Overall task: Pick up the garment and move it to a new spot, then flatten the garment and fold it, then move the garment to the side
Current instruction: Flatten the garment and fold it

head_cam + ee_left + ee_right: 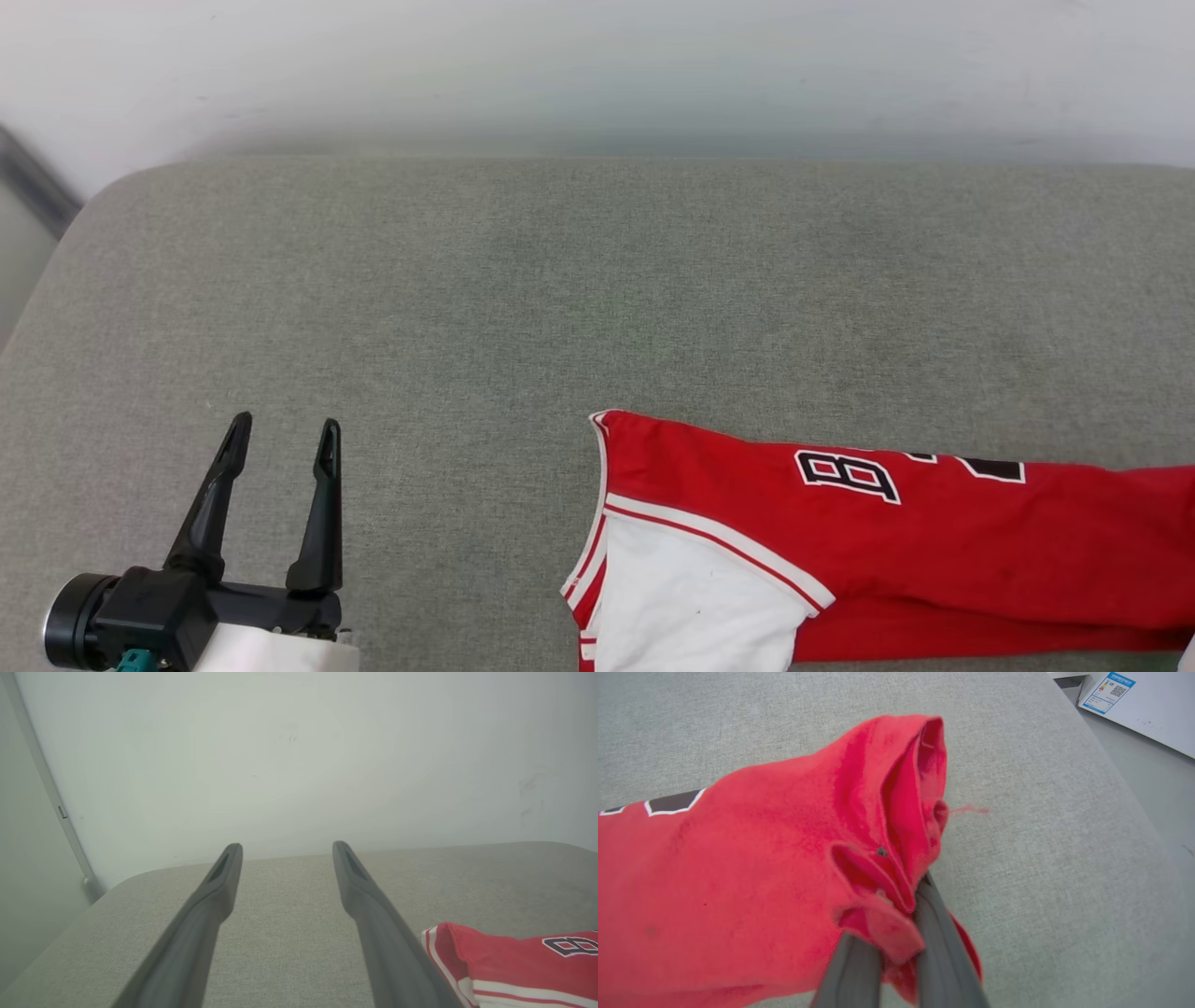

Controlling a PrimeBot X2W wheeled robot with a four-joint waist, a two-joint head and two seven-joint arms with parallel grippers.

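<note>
Grey cushion (467,308) bears garment (934,541), end pinched in right hand (899,933).

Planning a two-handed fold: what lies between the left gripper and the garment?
Bare grey cushion: in the head view nothing sits between the open left gripper and the garment's striped edge.

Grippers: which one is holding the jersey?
The right gripper, shut on a bunched end of the red jersey. The left gripper stands open over the grey cushion, apart from it.

Red garment (934,546) (white sleeve, black lettering) in long fold on grey cushion (373,280)
</note>
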